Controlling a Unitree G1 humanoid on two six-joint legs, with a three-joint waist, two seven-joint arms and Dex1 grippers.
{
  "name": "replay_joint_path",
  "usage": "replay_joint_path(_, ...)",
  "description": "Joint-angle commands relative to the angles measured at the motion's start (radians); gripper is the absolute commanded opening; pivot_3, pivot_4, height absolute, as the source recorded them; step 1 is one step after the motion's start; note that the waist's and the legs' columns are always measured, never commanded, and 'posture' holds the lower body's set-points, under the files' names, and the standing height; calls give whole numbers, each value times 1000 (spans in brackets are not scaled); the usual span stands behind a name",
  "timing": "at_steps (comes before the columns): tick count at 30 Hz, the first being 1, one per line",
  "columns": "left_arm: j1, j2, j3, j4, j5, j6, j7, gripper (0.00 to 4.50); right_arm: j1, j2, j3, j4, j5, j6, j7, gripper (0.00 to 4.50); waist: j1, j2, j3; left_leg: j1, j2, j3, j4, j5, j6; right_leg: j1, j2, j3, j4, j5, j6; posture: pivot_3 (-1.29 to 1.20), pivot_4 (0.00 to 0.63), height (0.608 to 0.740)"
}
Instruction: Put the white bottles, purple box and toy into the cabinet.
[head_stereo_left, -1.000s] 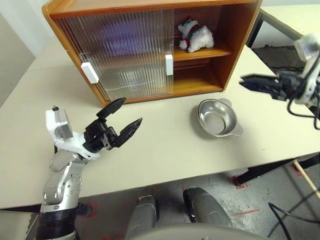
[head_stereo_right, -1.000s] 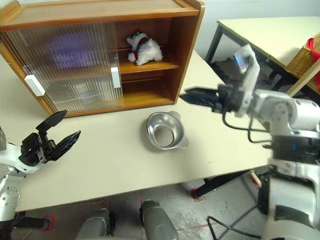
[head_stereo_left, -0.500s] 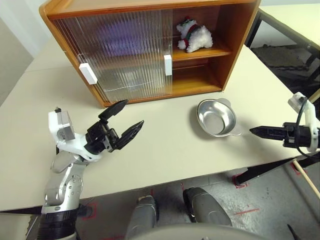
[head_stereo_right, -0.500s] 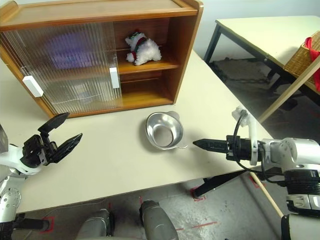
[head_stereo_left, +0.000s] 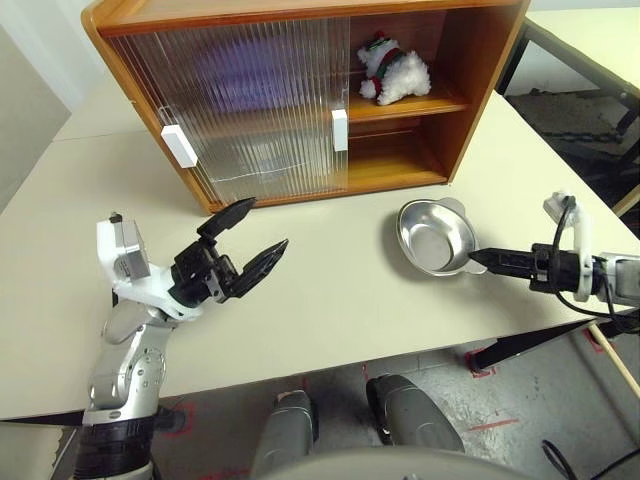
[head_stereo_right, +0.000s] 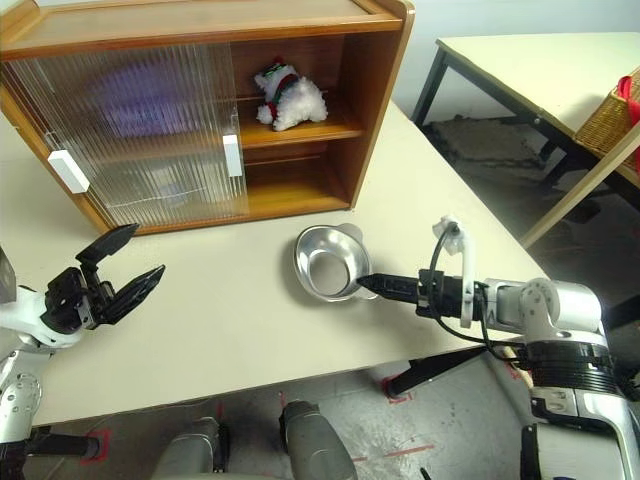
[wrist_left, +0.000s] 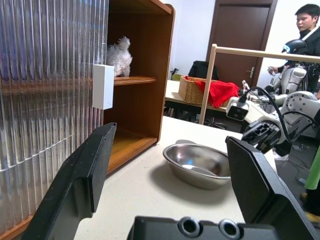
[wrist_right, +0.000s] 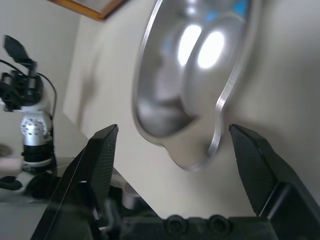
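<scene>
both fingers pairs gape empty; right fingers (wrist_right: 260, 165) flank bowl (wrist_right: 195, 75) handle.

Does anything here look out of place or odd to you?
Mostly tidy. The toy sits upright on the shelf of the cabinet. The steel bowl on the table is no part of the tidying, yet the right gripper sits at its rim, open. Nothing looks spilled or broken.
</scene>
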Motion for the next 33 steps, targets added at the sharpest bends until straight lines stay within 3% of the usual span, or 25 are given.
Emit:
replay_joint_path(1, -4, 16, -1, 13, 12, 5, -4, 4500, -5, 26, -29, -27, 34, 35, -41, 3482, 0, 0, 0, 0, 0, 0, 0, 0, 0, 0, 0, 0, 0, 0, 0, -208, 102, 740)
replay_joint_path(10, -17, 25, 3, 22, 6, 2, -4, 4500, 22, 39, -45, -84, 92, 85, -73, 71, -1, 0, 0, 0, 0, 0, 0, 0, 0, 0, 0, 0, 0, 0, 0, -211, 101, 740)
replay_joint_path(20, -16, 20, 0, 15, 5, 2, 1, 4500, -14, 30, -55, -21, 109, 60, -46, 28, -1, 0, 0, -1, 0, 0, 0, 0, 0, 0, 0, 0, 0, 0, 0, -209, 100, 740)
replay_joint_path(33, -23, 21, 0, 11, 5, 4, 6, 4500, -212, 237, -220, 131, 159, 35, -214, 28, -7, 1, 0, 0, 0, 0, 0, 0, 1, -1, 0, 1, 1, 0, 0, -203, 97, 740)
